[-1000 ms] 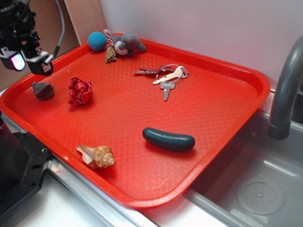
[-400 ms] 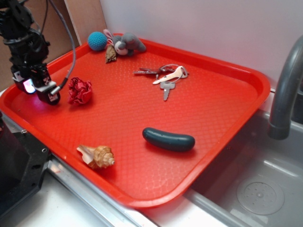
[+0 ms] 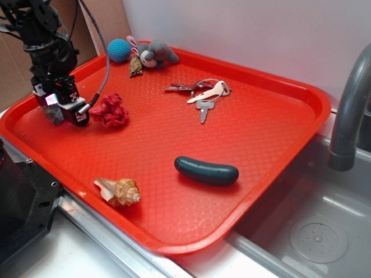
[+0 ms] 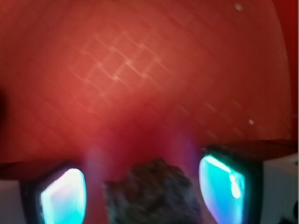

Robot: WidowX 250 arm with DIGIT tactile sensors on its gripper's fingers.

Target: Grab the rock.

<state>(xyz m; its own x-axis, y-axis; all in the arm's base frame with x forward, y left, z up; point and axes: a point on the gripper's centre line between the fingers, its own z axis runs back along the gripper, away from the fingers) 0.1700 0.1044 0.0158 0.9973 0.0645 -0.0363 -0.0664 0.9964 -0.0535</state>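
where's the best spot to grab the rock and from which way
Grip the rock across its middle, coming straight down from above. It lies low on the tray and is lumpy and angular. In the wrist view it already sits between the gripper's open fingers, nearer the right one, so probably close there.

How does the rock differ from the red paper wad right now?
The rock is grey-brown and rough; the red paper wad is bright red and crinkled. The rock sits between the pincer fingers, mostly hidden in the exterior view; the wad lies free beside them. Both rest on the tray.
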